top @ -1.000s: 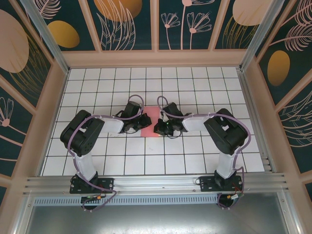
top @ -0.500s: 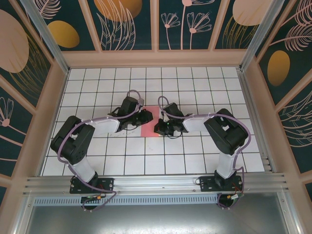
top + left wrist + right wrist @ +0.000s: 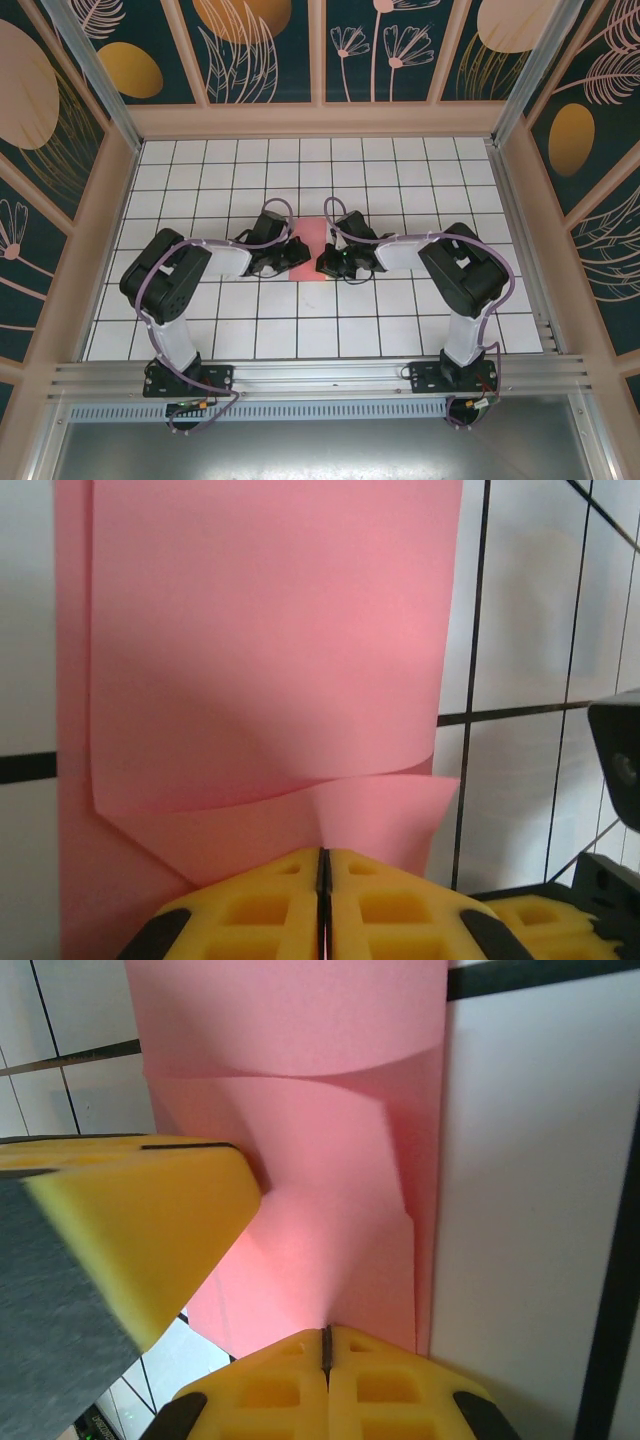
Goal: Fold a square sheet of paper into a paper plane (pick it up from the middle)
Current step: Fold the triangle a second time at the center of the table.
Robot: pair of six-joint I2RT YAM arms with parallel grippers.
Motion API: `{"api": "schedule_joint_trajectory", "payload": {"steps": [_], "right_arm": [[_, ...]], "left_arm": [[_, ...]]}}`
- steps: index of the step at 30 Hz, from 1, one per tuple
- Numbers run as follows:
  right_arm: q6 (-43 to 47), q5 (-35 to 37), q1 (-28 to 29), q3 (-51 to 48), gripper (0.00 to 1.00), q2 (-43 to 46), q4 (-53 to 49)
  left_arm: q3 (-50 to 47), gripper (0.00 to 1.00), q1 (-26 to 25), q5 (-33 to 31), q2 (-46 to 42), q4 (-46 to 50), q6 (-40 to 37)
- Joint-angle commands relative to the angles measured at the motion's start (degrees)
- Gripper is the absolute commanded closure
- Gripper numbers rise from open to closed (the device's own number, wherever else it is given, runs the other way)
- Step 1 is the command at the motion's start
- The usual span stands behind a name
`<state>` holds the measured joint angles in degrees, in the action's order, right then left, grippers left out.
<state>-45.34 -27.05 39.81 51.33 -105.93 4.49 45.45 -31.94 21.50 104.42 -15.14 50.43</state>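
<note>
Where the white, black-gridded tabletop (image 3: 300, 340) is crossed at its middle by the square sheet of paper (image 3: 270, 630), thin, matte salmon-pink stock is seen lying partly flat, with one layer curled up in a smooth, uncreased bend. The left hand (image 3: 322, 865) is clenched on that raised flap, its blocky yellow foam pads (image 3: 280, 880) pressed together along a narrow seam. The right hand (image 3: 325, 1345) is likewise closed upon the sheet's opposite edge. Both hands are set facing each other, close together.
</note>
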Motion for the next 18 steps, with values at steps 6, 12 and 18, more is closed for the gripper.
{"api": "schedule_joint_trajectory", "payload": {"steps": [6,12,18], "right_arm": [[1.1,3.4,0.0,-2.5,1.0,-2.6,-5.8],[1.3,3.5,0.1,-3.2,1.0,-1.7,-5.9],[1.4,3.1,0.2,-3.5,1.0,-1.2,-5.4]], "left_arm": [[0.4,0.88,1.7,-8.1,1.5,6.0,-1.5],[2.7,0.87,4.5,-8.6,0.3,8.6,-3.1],[5.6,0.87,7.1,-9.6,1.3,11.3,-5.1]]}}
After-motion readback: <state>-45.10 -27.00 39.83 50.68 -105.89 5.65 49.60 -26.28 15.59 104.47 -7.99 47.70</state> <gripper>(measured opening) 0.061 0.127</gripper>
